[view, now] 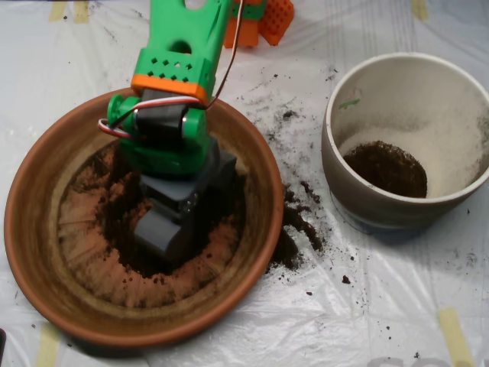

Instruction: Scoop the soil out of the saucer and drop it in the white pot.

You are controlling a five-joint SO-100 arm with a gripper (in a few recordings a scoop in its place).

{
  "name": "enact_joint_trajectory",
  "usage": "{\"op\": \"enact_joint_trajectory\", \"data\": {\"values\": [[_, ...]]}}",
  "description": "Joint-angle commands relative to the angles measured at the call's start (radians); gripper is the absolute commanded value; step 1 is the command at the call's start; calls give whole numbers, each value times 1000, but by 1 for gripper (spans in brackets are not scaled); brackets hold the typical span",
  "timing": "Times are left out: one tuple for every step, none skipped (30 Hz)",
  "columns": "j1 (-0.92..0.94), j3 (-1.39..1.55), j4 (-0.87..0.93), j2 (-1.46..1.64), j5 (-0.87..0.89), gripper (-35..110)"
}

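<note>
soil (pixel 122 222) in saucer (pixel 46 267), heaped around lowered claw (pixel 164 233)

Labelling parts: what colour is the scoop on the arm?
Grey scoop, down in the saucer; overhead view shows it best.

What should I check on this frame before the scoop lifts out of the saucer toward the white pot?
1. Scoop down in the soil: ok, it sits low in the dark pile.
2. Scoop holds a load: cannot tell, the arm hides its mouth.
3. Saucer upright and in place: ok.
4. White pot upright, mouth unobstructed: ok; some soil already lies at its bottom.
5. Path between saucer and pot: not ok, spilled soil lies on the plastic sheet.
6. Soil left to scoop: ok, a patch remains around the scoop.
</note>
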Motion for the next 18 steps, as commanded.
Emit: {"op": "enact_joint_trajectory", "data": {"values": [[14,21,8,51,17,19],[14,28,3,55,17,19],[15,29,3,58,18,18],[17,31,2,63,21,17],[17,32,0,67,25,15],[18,31,2,71,25,13],[18,31,2,75,25,9],[18,31,3,80,26,6],[17,29,6,83,25,2],[15,28,9,89,21,1],[9,28,11,97,15,0],[6,28,15,106,12,0],[5,25,20,114,9,0],[3,20,28,121,9,0],[2,11,37,129,8,0],[0,-2,46,137,6,0],[0,-14,54,146,6,-1],[0,-29,63,155,6,-1]]}}
